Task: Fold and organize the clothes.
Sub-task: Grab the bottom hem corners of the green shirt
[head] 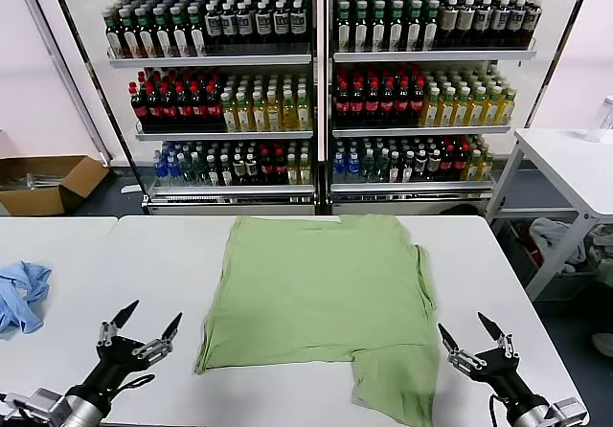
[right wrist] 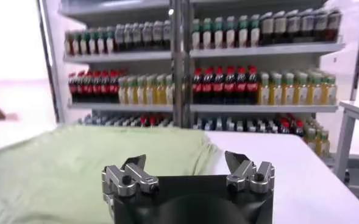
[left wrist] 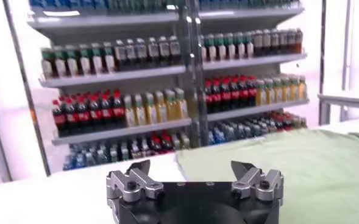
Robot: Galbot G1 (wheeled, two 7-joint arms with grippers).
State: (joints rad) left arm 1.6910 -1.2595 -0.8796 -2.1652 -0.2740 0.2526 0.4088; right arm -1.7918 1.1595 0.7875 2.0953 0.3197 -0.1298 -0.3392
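Note:
The sage-green shirt (head: 321, 298) lies flat on the white table (head: 144, 264), plain side up, no graphic or placket showing. One sleeve sticks out at the near right and another fold shows at the right edge. My left gripper (head: 141, 325) is open and empty near the table's front left, apart from the shirt. My right gripper (head: 471, 336) is open and empty at the front right, just beside the shirt's near right corner. The shirt also shows in the left wrist view (left wrist: 289, 164) and in the right wrist view (right wrist: 75, 164), beyond each open gripper (left wrist: 194, 170) (right wrist: 185, 164).
A crumpled blue cloth (head: 21, 293) lies at the table's left edge. Shelves of bottles (head: 316, 82) stand behind the table. A cardboard box (head: 48, 180) sits on the floor at the left; a second white table (head: 575, 164) stands at the right.

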